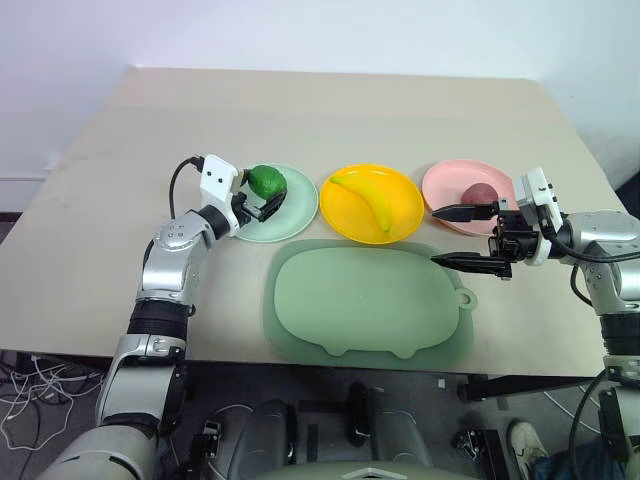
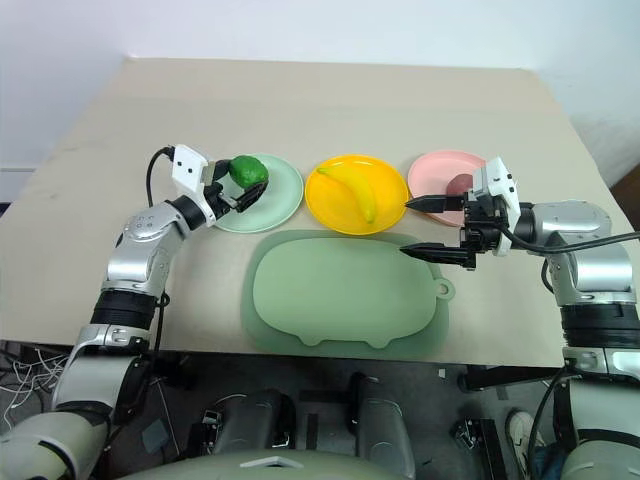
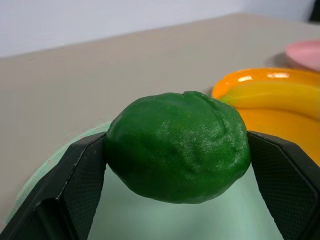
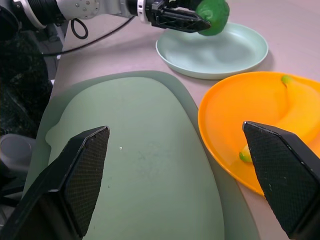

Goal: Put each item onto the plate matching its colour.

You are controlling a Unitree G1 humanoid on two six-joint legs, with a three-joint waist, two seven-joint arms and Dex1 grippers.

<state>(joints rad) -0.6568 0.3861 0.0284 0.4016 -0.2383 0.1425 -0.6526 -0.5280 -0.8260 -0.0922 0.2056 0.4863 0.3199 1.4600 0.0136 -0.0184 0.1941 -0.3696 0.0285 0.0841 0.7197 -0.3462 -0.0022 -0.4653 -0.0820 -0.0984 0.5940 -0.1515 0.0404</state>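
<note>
Green fruit [image 3: 177, 147], glossy & bumpy, roundish, sits pinched btwn the left gripper's [image 1: 262, 203] two black fingers, over the mint green plate [image 1: 293, 217]; can't tell if it's touching the plate. Yellow banana [image 1: 371, 199] lies flat on the yellow plate [image 1: 345, 215], curved, green-tipped stem end pointing back-left, other end toward the front. Dark red fruit [image 1: 480, 193], roundish, rests on the pink plate [image 1: 447, 184], right of centre. Plates all round, shallow, similar size, in a row left to right: mint, yellow, pink, close together, rims just beside each other, not overlapping.
</note>
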